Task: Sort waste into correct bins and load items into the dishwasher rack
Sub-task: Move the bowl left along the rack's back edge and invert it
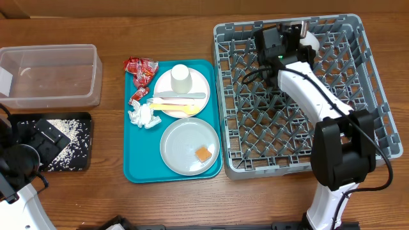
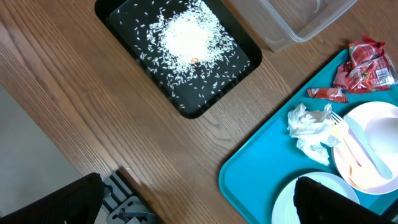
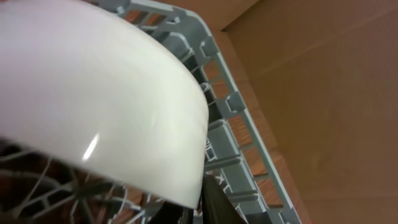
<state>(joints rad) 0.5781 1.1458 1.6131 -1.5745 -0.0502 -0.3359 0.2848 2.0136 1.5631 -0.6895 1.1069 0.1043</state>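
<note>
My right gripper [image 1: 301, 35] is shut on the rim of a pale bowl [image 3: 93, 93], held tilted over the far part of the dishwasher rack [image 1: 358, 89]. The left gripper [image 2: 199, 211] hangs open and empty over bare table between the black tray [image 2: 186, 112] of rice [image 2: 186, 37] and the teal tray [image 2: 261, 168]. On the teal tray lie red wrappers [image 1: 142, 69], a white napkin [image 1: 144, 116], a pinkish plate [image 1: 198, 86] bearing a white cup [image 1: 181, 78] and cutlery [image 1: 179, 102], and a grey plate [image 1: 182, 144] with an orange cube [image 1: 203, 154].
A clear tub [image 1: 51, 73] stands at the far left behind the black tray [image 1: 16, 128]. The rack's latticed walls [image 3: 249, 155] rise close around the bowl. My right arm [image 1: 319, 96] stretches across the rack from the front edge.
</note>
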